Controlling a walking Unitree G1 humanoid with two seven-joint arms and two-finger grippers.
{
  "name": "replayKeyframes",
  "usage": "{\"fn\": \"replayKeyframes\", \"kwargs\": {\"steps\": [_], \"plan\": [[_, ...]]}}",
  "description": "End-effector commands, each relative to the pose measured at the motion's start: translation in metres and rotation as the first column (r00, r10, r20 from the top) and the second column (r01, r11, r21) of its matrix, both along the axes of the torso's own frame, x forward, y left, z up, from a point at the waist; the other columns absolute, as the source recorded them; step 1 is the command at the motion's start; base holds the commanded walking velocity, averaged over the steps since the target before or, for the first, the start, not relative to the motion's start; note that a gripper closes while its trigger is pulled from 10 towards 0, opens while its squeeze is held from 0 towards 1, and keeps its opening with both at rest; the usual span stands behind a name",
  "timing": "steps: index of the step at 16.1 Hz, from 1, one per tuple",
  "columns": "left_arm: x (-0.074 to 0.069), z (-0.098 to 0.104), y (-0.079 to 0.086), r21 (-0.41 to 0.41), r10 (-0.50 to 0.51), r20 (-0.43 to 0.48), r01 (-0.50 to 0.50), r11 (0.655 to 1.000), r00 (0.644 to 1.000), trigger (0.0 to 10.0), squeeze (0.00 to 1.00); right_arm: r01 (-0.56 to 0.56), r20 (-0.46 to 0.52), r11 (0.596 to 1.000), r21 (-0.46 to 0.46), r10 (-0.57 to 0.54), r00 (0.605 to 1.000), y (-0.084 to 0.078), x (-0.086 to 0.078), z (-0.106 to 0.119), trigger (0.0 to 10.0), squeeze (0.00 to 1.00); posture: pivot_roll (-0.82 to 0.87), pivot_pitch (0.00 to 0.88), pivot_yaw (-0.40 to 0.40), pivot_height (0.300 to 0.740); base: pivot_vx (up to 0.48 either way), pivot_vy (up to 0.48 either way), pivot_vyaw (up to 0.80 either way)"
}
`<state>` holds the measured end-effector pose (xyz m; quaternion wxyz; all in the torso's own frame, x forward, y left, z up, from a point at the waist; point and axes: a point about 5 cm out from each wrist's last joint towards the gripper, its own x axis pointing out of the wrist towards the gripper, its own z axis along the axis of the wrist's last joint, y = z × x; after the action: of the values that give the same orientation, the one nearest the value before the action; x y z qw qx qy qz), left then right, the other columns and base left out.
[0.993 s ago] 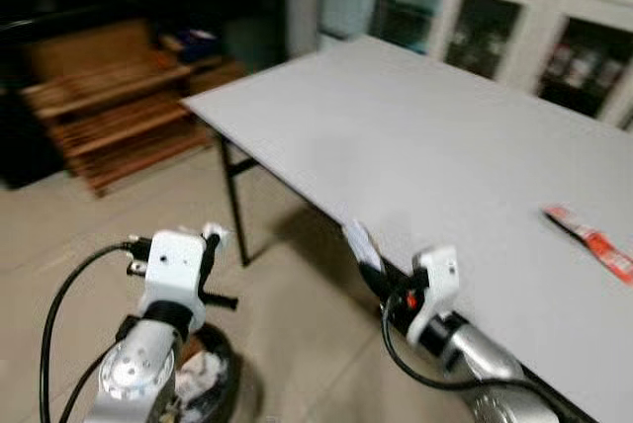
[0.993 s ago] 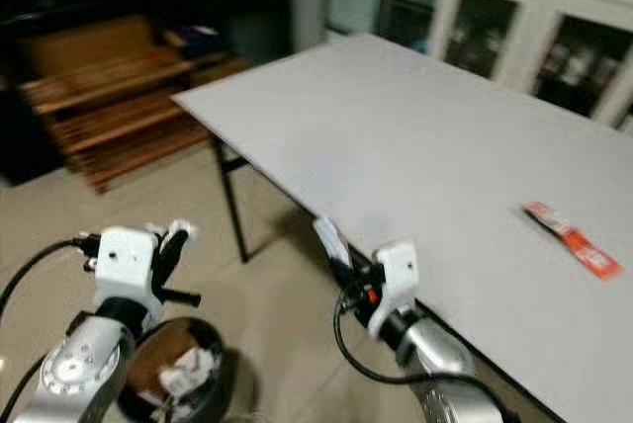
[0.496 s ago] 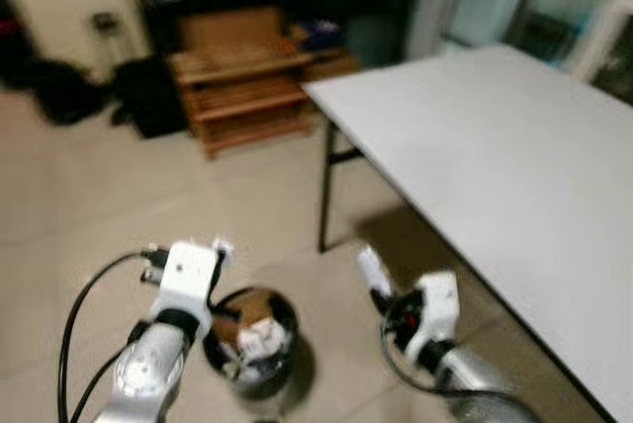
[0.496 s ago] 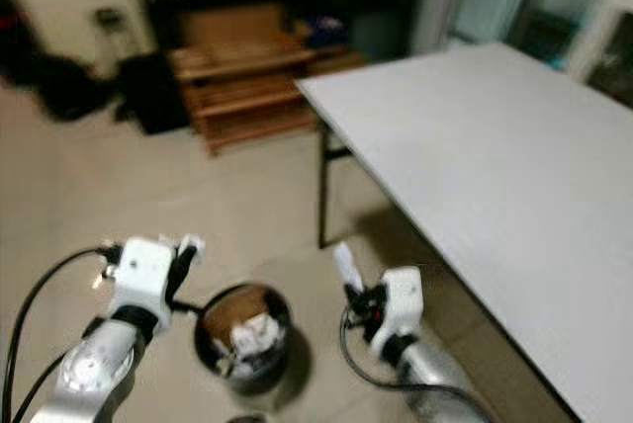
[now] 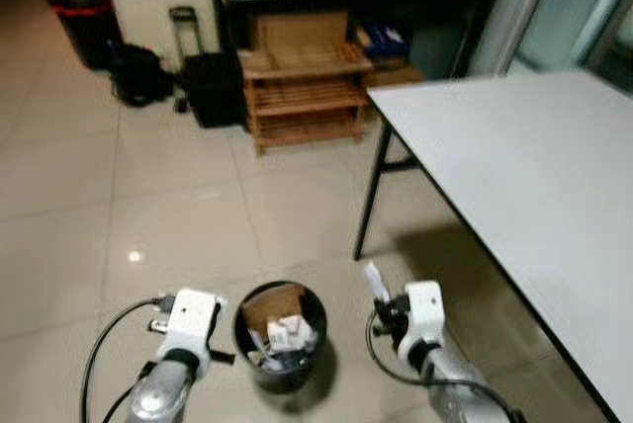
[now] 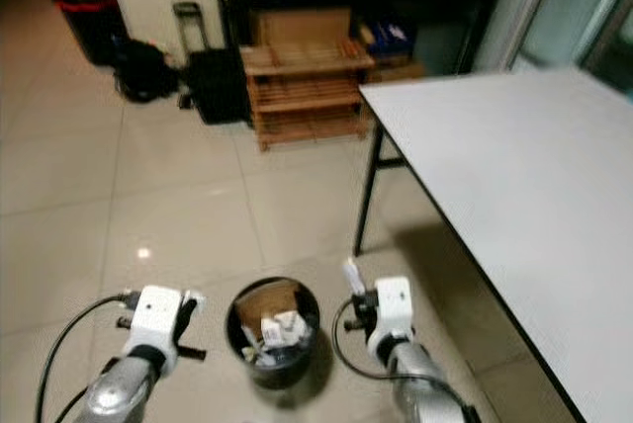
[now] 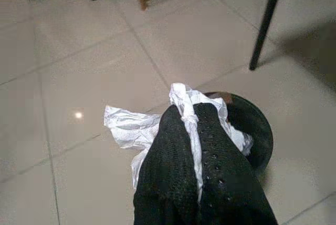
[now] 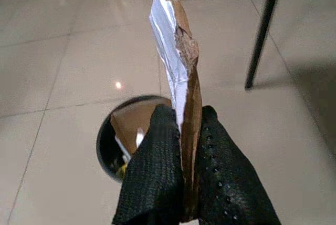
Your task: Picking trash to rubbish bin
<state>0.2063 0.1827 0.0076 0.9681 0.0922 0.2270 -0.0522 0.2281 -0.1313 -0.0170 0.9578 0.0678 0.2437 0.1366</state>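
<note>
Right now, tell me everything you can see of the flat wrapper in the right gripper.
The flat, torn wrapper with a silver lining and brown outer face stands upright, its lower end pinched between the black fingers of the right gripper, which are shut on it. Its top edge is ragged. Nothing else touches it. It is held above the tiled floor, beside the round black rubbish bin, not yet over the opening.
</note>
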Motion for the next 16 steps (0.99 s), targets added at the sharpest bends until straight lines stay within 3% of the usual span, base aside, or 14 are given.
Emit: {"fn": "replayKeyframes", "kwargs": {"steps": [1,5,8,12,16], "plan": [[0.0,-0.002,-0.004,0.0,-0.014,0.012,0.014,1.0,1.0,10.0,0.0,0.006,-0.042,0.999,-0.033,-0.008,0.999,-0.006,-0.004,-0.009,10.0,0.0,0.04,0.0,-0.039,0.74,0.0,0.0,0.8],[0.001,-0.012,-0.006,-0.027,-0.032,0.006,0.032,0.999,0.999,10.0,0.0,-0.054,-0.089,0.996,-0.067,0.048,0.995,0.004,-0.002,-0.022,10.0,0.0,0.06,0.0,-0.06,0.74,0.0,0.0,0.8],[0.005,-0.02,-0.005,-0.022,-0.034,-0.018,0.033,0.999,0.999,10.0,0.0,-0.089,-0.145,0.993,-0.08,0.077,0.987,0.014,-0.004,-0.031,10.0,0.0,0.06,0.0,-0.06,0.74,0.17,0.0,0.0],[0.01,-0.021,-0.005,-0.018,-0.05,-0.011,0.05,0.999,0.999,10.0,0.0,-0.132,-0.147,0.987,-0.093,0.117,0.982,0.019,-0.005,-0.034,10.0,0.0,0.06,0.0,-0.057,0.74,0.264,0.0,0.0],[0.012,-0.02,-0.005,-0.021,-0.058,-0.005,0.058,0.998,0.998,10.0,0.0,-0.093,-0.144,0.991,-0.098,0.079,0.986,0.017,-0.004,-0.035,10.0,0.0,0.06,0.0,-0.053,0.74,0.268,0.0,0.0]]}}
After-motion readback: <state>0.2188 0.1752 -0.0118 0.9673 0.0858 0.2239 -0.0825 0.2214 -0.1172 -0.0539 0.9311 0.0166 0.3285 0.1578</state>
